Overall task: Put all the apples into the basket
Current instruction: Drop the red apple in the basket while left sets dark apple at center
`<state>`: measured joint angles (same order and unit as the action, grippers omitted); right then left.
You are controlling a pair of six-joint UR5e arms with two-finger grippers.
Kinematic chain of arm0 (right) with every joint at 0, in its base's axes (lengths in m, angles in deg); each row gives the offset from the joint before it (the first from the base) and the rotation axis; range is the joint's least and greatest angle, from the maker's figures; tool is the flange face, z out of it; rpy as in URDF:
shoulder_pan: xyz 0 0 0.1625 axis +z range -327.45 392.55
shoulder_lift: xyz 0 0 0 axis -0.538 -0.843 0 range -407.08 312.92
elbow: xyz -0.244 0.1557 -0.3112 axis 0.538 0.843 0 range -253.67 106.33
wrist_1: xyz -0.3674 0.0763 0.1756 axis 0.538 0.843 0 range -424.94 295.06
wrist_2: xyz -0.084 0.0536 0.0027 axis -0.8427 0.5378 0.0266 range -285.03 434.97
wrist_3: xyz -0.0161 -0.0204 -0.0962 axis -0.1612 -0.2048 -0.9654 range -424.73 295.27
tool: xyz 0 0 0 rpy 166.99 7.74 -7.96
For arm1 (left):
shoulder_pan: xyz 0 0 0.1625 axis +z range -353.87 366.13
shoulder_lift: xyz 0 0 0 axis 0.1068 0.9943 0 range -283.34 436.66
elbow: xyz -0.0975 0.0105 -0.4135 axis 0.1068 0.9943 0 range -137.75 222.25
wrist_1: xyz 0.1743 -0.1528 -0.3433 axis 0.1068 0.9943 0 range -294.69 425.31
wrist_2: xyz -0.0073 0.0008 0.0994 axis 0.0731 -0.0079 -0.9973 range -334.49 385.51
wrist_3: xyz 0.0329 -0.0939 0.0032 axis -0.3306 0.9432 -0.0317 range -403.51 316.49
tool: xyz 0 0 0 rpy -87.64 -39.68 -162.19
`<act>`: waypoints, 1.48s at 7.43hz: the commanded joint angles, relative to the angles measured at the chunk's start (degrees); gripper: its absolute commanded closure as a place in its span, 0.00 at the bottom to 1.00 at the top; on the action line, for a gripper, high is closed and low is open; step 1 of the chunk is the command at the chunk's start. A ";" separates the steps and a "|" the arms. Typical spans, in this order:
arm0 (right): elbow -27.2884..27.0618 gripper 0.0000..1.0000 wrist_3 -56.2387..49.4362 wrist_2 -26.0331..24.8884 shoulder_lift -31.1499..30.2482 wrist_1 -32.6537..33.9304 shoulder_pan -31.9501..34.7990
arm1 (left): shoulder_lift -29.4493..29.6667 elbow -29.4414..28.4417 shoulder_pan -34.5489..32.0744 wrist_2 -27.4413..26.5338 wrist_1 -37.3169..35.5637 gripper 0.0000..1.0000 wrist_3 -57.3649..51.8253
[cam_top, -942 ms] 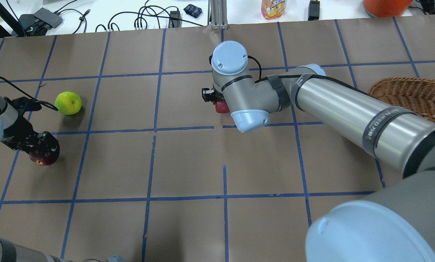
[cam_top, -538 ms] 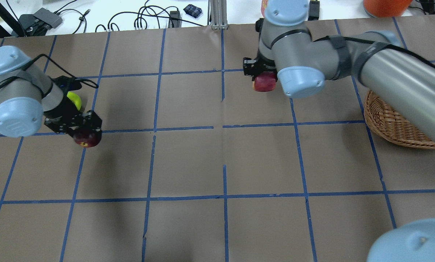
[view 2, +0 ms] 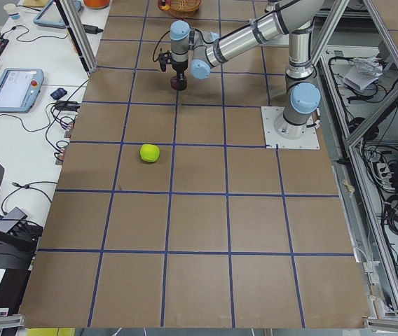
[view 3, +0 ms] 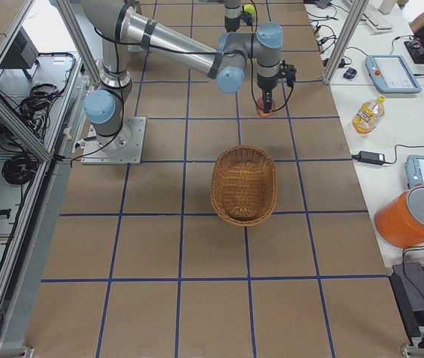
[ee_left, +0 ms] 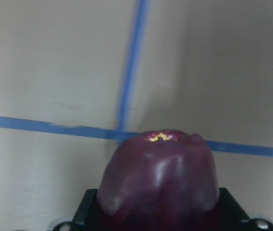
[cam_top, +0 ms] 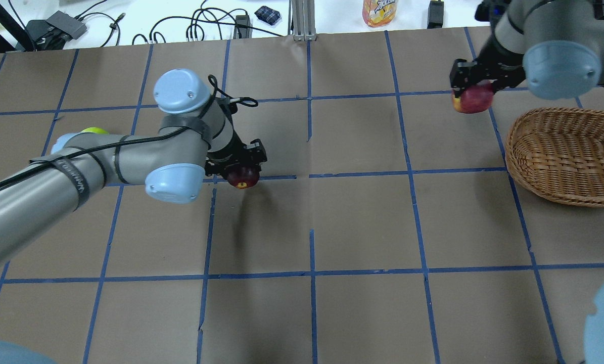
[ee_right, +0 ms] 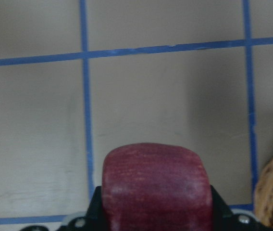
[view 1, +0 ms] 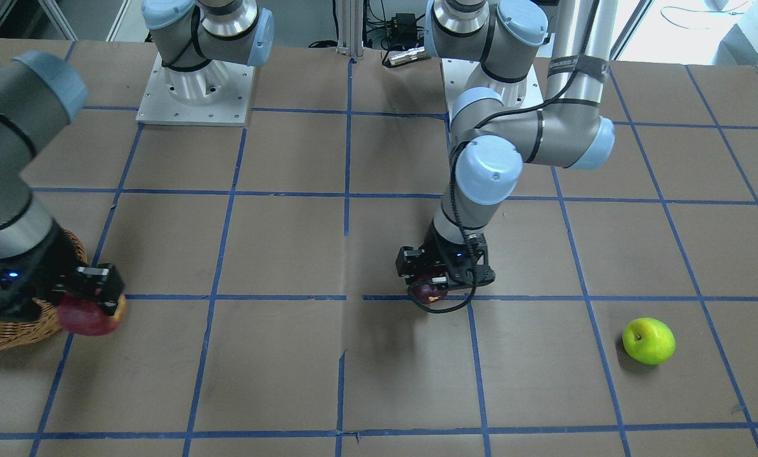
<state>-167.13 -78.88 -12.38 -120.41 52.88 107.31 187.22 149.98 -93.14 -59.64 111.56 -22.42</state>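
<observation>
Furthest left, the green apple (view 1: 649,341) lies by itself on the brown paper of the table (cam_top: 362,222). It is on the left half, nearer the far edge than the robot's edge, and nothing touches it. In the overhead view the left arm's elbow hides most of it.

Next along is the left gripper (cam_top: 242,171), reaching in toward the middle of the table and pointing down. Its fingers are pinched on the dark maroon apple (cam_top: 242,177), one on each side. The apple hangs above the paper, over a spot where two blue tape lines meet, and its shadow falls on the paper on the robot's side of it. A small yellow mark shows on one side.

Further right, close to the far edge, the right gripper (cam_top: 476,88) also points down and is clamped on the red apple (cam_top: 471,99). A yellowish patch shows on one side of this apple. It is held off the table just beside the basket (cam_top: 509,146), on the basket's left and far side, not over its rim.

The wicker basket sits flat on the right half of the table with no apple in it. The wrist camera above the red apple catches only a bit of the basket's edge at its lower right corner.
</observation>
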 commanded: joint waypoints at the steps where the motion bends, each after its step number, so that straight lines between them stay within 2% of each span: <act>1: -1.36 0.77 -19.79 0.51 1.60 0.39 -13.37 | 6.21 -9.25 -7.48 -0.02 -1.25 0.89 9.11; 2: -1.46 0.79 -26.48 0.77 4.14 2.75 -17.51 | 9.20 -11.64 -8.91 -0.02 -1.86 0.85 11.49; 3: -1.46 0.79 -33.07 1.03 7.12 7.73 -22.51 | 10.88 -12.88 -10.23 -0.02 -1.78 0.51 13.87; 4: -0.94 0.79 -37.58 2.34 9.24 9.17 -25.08 | 12.12 -13.24 -11.55 -0.11 -2.04 0.01 18.59; 5: -1.19 0.77 -39.62 4.01 9.69 8.93 -27.55 | 11.87 -13.51 -11.47 -0.02 -2.65 0.00 18.11; 6: -1.20 0.76 -41.64 4.03 9.87 8.92 -28.35 | 10.30 -13.86 -10.51 -0.11 -2.74 0.00 12.80; 7: -0.94 0.75 -42.01 4.03 9.87 8.92 -28.45 | 7.41 -14.30 -6.59 -0.02 -1.87 0.00 3.87; 8: -1.45 0.34 -42.02 4.03 9.87 9.19 -28.45 | 3.55 -15.17 0.15 1.72 2.49 0.00 1.70; 9: -1.37 0.00 -42.02 3.94 9.70 9.19 -28.45 | 0.30 -16.14 6.40 6.78 9.84 0.00 -4.59; 10: -1.28 0.00 -41.84 3.94 9.35 8.93 -28.45 | -1.91 -16.50 12.46 7.10 16.79 0.00 -12.05; 11: -1.02 0.00 -41.93 3.68 9.09 8.32 -28.19 | -3.59 -16.06 18.61 3.27 22.43 0.00 -25.52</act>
<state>-168.37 -120.78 -8.49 -110.98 61.75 78.94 186.22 133.89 -82.18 -54.38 126.45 -34.60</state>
